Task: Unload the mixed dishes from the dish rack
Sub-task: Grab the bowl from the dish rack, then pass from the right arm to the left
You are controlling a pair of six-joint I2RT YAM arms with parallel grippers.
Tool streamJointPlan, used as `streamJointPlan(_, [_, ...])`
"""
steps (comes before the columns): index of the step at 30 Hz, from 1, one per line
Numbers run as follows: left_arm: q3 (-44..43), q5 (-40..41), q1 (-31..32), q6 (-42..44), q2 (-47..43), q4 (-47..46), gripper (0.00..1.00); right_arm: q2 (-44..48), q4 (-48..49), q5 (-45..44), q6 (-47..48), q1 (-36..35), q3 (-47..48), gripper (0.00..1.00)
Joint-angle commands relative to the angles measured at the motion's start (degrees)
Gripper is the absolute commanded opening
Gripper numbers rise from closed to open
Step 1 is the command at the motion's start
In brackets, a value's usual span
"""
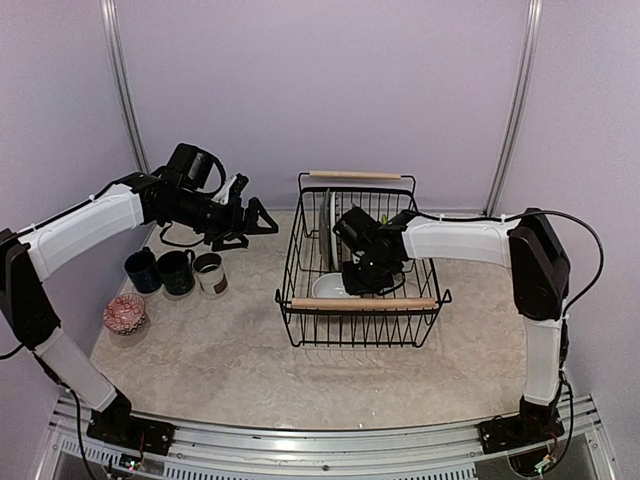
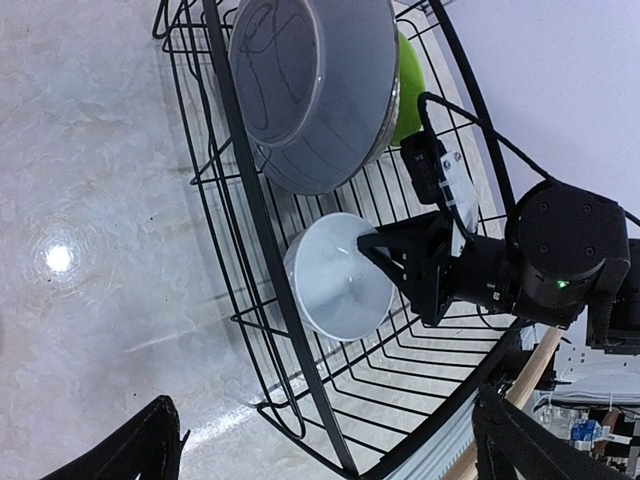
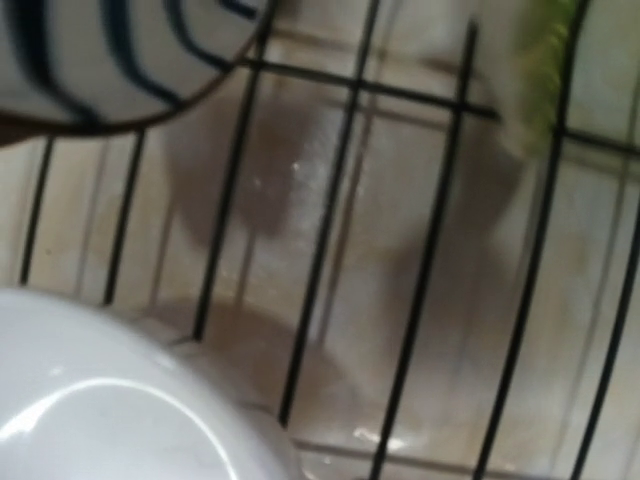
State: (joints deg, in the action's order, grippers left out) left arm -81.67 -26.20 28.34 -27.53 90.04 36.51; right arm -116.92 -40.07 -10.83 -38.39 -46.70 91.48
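Although the right arm's jaws straddle the rim of the plain white ceramic bowl, one finger lying across its hollow and the other hidden behind its wall, I cannot tell whether they have pinched it or merely bracket it. That bowl lies tilted low in the large black wire dish rack, close to the front light wooden bar handle. Beyond it stand a grey dish, a lime-green plate and a black-and-white striped plate (only its edge shows, in the right wrist view). Out on the bench, a navy mug, a dark green mug, a white-brown cup and a small patterned bowl already stand unloaded. The left arm's jaws hang wide apart and empty, left of the rack. The risk, as I judge it, is that a thin rim grip on glazed ware could slip, and a careless lift could snag the bowl on wires or handle, or knock the standing plates.
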Motion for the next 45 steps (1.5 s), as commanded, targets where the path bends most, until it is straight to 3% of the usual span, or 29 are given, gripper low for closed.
streamJointPlan(1, [0.48,1.83,0.36,1.16,-1.53,1.18,0.96,1.94,0.59,-3.69,-0.52,-1.11,0.41,0.06])
streamJointPlan(3, [0.55,1.76,0.32,1.08,-1.61,1.15,0.96,3.46,0.87,-4.90,-0.71,-1.12,-0.38,0.00])
streamJointPlan(16, [0.72,2.36,0.34,1.43,-2.50,0.94,0.95,13.70,-2.26,-12.73,3.40,-2.44,2.07,0.00])
streamJointPlan(33, [6.06,-1.14,0.90,2.04,-9.38,-7.56,0.93,-0.72,-10.13,-18.63,10.54,-8.54,33.41,0.00])
streamJointPlan(36, [6.85,1.12,1.26,2.21,-10.86,-8.29,0.92,-1.45,-8.76,-18.44,11.56,-9.65,34.72,0.00])
streamJointPlan(45, [2.75,10.98,3.78,2.96,-6.46,-1.05,0.74,-2.67,-5.58,-18.31,12.55,-12.06,35.94,0.00])
